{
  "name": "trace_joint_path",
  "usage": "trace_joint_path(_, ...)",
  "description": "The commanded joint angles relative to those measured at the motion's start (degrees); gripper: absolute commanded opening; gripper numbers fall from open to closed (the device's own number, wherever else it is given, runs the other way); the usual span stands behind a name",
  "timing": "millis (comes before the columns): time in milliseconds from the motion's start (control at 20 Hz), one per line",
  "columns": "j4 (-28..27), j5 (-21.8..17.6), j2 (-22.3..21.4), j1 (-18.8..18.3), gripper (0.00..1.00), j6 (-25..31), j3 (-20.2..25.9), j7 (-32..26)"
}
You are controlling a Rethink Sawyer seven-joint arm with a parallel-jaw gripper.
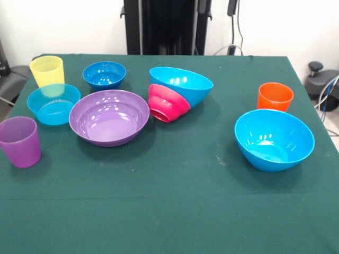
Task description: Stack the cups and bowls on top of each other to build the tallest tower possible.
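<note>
No gripper or fingers show, so their state cannot be told. On the green tabletop [175, 211] a magenta bowl [167, 104] lies tipped against a tilted blue bowl [185, 83], with the purple bowl [109, 117] at its nine o'clock.

A bench [175, 211] covered in dark green cloth carries everything. At the left stand a yellow cup [47, 71] and a purple cup [20, 141], with a light blue bowl [53, 104] between them. A small dark blue bowl [104, 75] sits farther back, a wide purple bowl [109, 116] beside them. Mid-bench, a magenta bowl [167, 103] lies tipped, a blue bowl [183, 84] leaning on it. At the right stand an orange cup [275, 97] and a large blue bowl [274, 138].
</note>
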Motion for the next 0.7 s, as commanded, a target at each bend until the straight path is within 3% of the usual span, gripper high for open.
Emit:
trace_joint_path(50,3.89,-1.68,4.42,-1.58,1.0,1.26,5.5,-3.23)
trace_joint_path(400,-0.55,-10.34,17.49,-1.07,1.0,-10.74,2.93,-1.73)
trace_joint_path(700,-0.58,-11.81,16.91,0.69,1.0,-11.5,0.54,1.67)
